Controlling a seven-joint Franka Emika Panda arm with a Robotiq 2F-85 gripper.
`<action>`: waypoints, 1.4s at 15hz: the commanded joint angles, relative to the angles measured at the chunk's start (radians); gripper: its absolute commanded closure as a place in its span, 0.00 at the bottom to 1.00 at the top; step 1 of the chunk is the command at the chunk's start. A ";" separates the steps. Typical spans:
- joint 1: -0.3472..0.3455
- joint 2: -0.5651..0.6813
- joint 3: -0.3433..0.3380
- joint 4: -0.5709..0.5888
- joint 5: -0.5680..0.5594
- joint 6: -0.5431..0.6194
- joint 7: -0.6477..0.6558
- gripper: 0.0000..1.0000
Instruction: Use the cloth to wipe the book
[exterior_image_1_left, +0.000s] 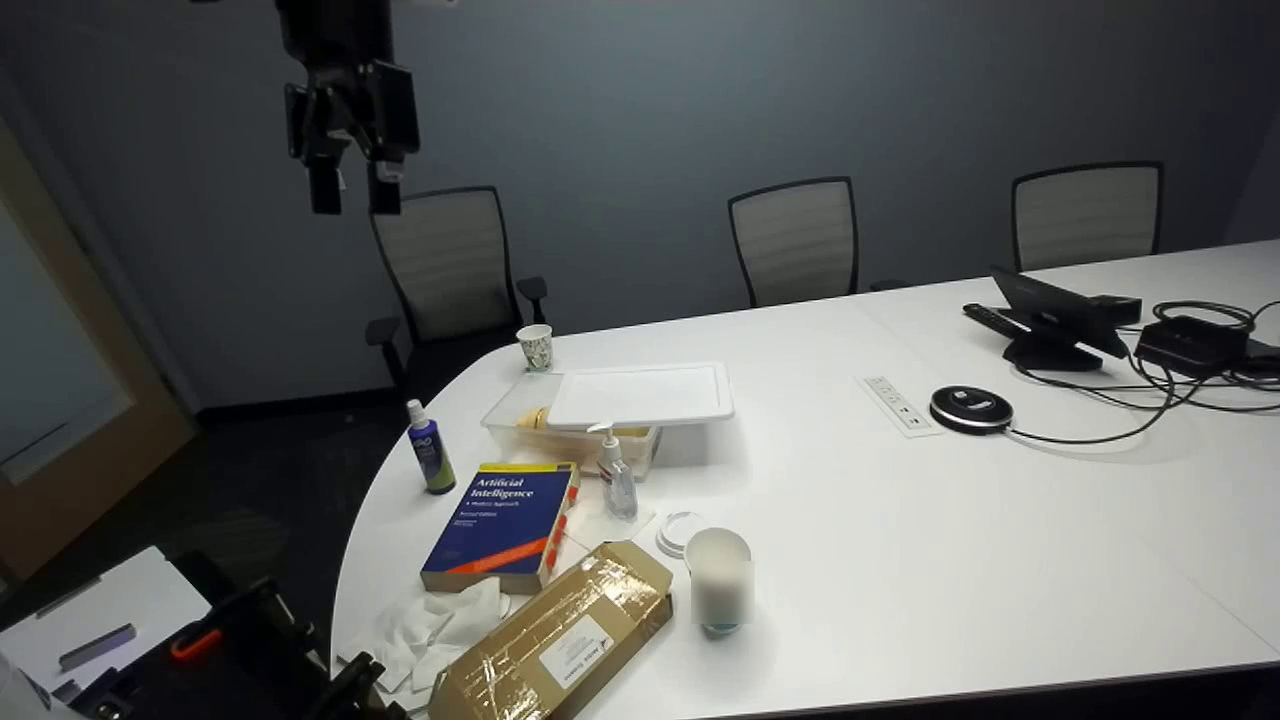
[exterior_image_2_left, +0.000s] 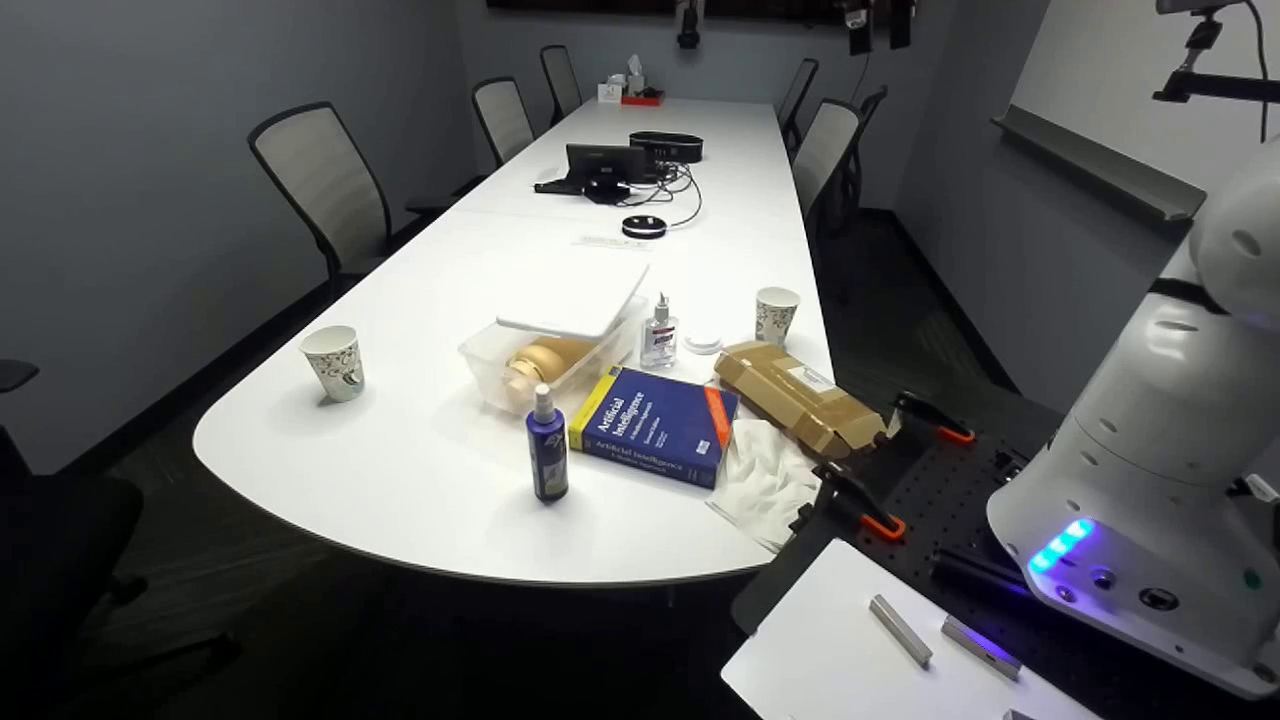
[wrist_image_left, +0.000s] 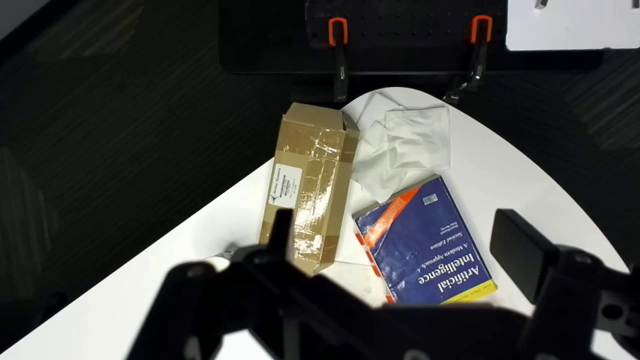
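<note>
Hanging high: gripper (exterior_image_1_left: 355, 190), which is holding nothing, jaws standing wide, presumably for pinching the crumpled white cloth (wrist_image_left: 420, 140). Cloth is lying just beside the blue book (wrist_image_left: 425, 242), likely for a short carry. Book is lying cover-up on the bench (exterior_image_1_left: 950, 560), presumably for wiping.

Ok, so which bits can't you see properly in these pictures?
Book: yellow end partly behind the gripper, wrist view.
Cloth: partly behind the box, in an exterior view.
Tub: inside partly under the lid, in an exterior view.
Box's label: fine print too small, all views.
Arm: upper part cut off by the right edge, in an exterior view.
</note>
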 joint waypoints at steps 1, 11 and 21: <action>-0.001 0.029 -0.003 -0.010 0.026 0.027 -0.002 0.00; 0.001 0.210 -0.008 -0.298 0.144 0.530 -0.026 0.00; -0.074 0.703 0.058 -0.355 0.506 0.968 -0.168 0.00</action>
